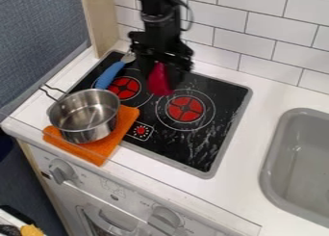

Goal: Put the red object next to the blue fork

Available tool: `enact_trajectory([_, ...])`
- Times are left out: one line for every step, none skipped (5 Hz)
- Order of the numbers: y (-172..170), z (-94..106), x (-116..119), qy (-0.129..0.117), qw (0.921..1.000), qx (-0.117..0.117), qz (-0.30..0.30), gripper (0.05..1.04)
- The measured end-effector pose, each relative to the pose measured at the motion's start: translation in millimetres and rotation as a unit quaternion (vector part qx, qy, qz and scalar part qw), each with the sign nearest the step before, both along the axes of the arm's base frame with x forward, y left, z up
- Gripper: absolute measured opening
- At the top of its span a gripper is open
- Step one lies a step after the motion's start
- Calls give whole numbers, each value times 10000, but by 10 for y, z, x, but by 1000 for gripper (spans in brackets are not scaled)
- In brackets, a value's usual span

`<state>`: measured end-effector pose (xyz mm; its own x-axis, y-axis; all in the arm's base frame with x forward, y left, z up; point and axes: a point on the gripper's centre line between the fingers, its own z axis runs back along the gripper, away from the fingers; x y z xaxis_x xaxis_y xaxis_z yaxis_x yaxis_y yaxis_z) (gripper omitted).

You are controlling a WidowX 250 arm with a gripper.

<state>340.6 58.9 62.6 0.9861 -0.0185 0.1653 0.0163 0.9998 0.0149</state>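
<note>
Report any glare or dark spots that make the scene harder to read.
Camera view: bright highlights on the metal pot; pale streaks across the right part of the black stovetop, reflections or smears, I can't tell which; the black hand reads very dark, its details merging against the stovetop.

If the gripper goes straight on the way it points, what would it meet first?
Likely the black stove top, touched first by the red object in the gripper; the height is unclear.
</note>
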Motion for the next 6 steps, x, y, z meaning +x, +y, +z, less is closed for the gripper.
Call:
enact_trajectory([248,-88,102,17,9996,-85,281,735])
enact_trajectory([398,-209,214,165,9993,-24,332,735])
enact_trajectory([482,-332,266,305,9989,-31,361,735])
enact_trajectory([503,-398,303,402,9985,-81,367,735])
enact_trajectory([489,-410,332,418,9985,-133,318,783])
enact_trajectory([492,-414,331,420,9989,-88,209,998])
